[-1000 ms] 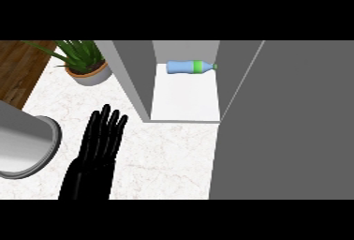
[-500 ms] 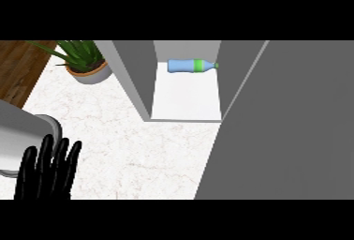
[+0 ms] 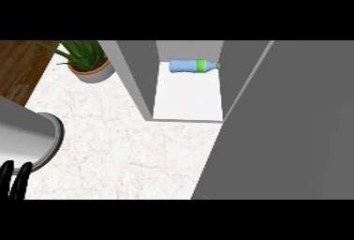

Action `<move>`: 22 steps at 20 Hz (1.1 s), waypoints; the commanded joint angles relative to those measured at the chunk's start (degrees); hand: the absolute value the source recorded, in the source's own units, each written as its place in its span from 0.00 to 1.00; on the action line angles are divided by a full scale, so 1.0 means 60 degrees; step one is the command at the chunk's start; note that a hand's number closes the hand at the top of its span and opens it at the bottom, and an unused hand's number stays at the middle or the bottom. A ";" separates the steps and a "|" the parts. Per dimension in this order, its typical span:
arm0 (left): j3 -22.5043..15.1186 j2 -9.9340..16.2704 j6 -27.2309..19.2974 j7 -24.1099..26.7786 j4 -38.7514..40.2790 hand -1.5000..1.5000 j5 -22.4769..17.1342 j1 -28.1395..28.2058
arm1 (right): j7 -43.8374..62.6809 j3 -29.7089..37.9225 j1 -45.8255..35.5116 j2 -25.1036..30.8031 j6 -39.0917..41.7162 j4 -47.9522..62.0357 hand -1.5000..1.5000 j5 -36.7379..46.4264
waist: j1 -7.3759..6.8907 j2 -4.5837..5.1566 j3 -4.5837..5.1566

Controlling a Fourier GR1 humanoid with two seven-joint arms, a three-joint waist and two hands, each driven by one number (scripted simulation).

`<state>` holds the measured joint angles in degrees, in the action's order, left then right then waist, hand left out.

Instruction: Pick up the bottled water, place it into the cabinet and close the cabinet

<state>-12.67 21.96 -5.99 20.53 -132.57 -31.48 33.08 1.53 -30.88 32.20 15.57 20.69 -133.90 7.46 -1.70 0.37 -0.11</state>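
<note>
At the frame's top centre, the bottled water (image 3: 194, 65) is laid crosswise inside the cabinet (image 3: 188, 101); the left hand (image 3: 15, 180), fingers straight, is seen lower left.

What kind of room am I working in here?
Likely a kitchen: a marble-look counter, an open cabinet with a water bottle lying inside, and a potted plant at the back.
</note>
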 commanded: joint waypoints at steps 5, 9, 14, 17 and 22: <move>0.1115 0.0504 0.1246 0.0311 -0.0566 0.00 -0.1066 0.1309 | 0.1247 -0.1997 -0.0893 -0.1539 -0.0205 0.0101 1.00 -0.0245 | -0.0315 -0.0089 0.0049; 0.1341 0.0446 0.1792 0.0592 0.0114 0.00 -0.1314 0.1318 | 0.1760 -0.1784 -0.1473 -0.2197 -0.0298 0.0606 1.00 -0.0912 | -0.0320 -0.0030 0.0054; 0.2242 0.0679 0.2888 0.1067 0.0022 0.00 -0.1924 0.2201 | 0.2671 -0.1372 -0.3598 -0.2552 -0.1691 0.1334 1.00 -0.1509 | -0.0507 -0.0046 0.0048; 0.2798 0.0740 0.3510 0.1188 0.0659 0.00 -0.2490 0.2200 | 0.3844 -0.1126 -0.5459 -0.2575 -0.2464 0.1713 1.00 -0.2218 | -0.0310 -0.0018 0.0049; 0.3875 0.0693 0.4498 0.1193 0.0446 0.00 -0.3265 0.3260 | 0.3440 -0.0369 -0.7344 -0.2589 -0.3832 0.3344 1.00 -0.3244 | -0.0153 -0.0064 0.0027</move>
<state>6.53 26.52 15.08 26.04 -131.24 -47.40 48.84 21.71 -36.69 -3.76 0.68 1.69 -118.94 -6.72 -3.03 0.16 0.08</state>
